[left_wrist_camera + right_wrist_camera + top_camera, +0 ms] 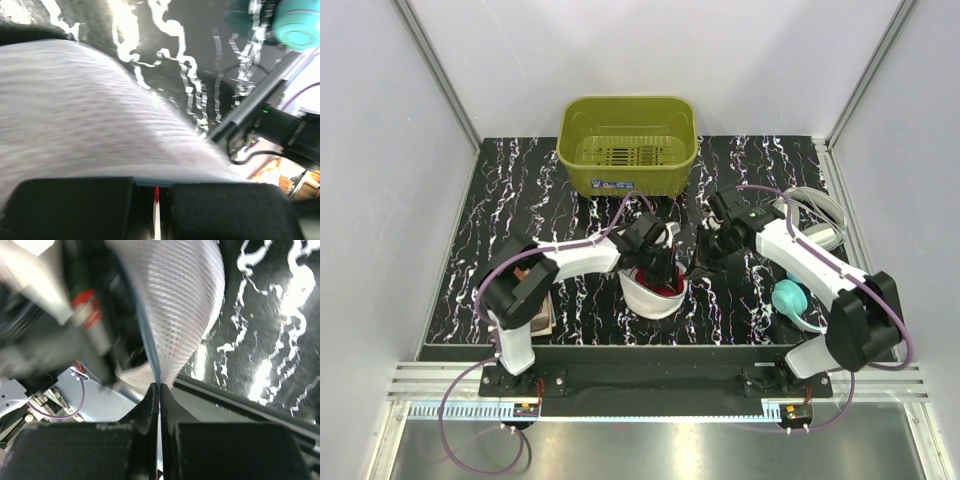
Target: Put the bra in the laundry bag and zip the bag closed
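The white mesh laundry bag [645, 293] lies open-side up on the table between the arms. The red bra [665, 287] sits inside it. My left gripper [665, 264] is in the bag's open mouth, its jaws shut at the red bra, as the left wrist view [152, 182] shows; the bag's mesh face [75, 115] fills much of that view. My right gripper [699, 269] is at the bag's right edge. In the right wrist view [160, 390] it is shut on the zipper edge of the bag [175, 315].
An olive-green basket [627, 145] stands at the back centre. A teal rounded item [790, 297] lies by the right arm and also shows in the left wrist view [295, 27]. A white bowl-like item with a grey rim [817, 215] is at the right. A flat brownish item [542, 312] lies under the left arm.
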Controlling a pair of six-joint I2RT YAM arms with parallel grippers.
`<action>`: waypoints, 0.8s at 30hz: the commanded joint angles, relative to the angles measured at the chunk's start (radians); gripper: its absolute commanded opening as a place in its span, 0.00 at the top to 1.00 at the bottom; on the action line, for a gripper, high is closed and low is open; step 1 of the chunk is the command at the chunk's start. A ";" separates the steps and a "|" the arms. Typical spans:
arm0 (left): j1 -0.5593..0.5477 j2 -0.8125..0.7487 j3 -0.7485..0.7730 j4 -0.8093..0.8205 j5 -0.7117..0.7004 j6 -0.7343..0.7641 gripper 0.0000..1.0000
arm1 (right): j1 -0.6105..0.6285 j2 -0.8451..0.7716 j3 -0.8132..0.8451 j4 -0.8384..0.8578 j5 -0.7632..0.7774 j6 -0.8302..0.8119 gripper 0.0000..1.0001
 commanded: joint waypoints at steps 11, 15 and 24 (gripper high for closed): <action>0.000 -0.184 0.027 -0.114 -0.064 0.131 0.49 | 0.005 -0.058 0.062 -0.113 0.046 -0.043 1.00; 0.003 -0.322 0.063 -0.215 -0.083 0.149 0.14 | 0.004 -0.055 0.070 -0.117 0.048 -0.075 1.00; 0.238 -0.565 -0.052 -0.314 -0.185 -0.097 0.06 | 0.007 -0.067 0.089 -0.131 0.034 -0.154 1.00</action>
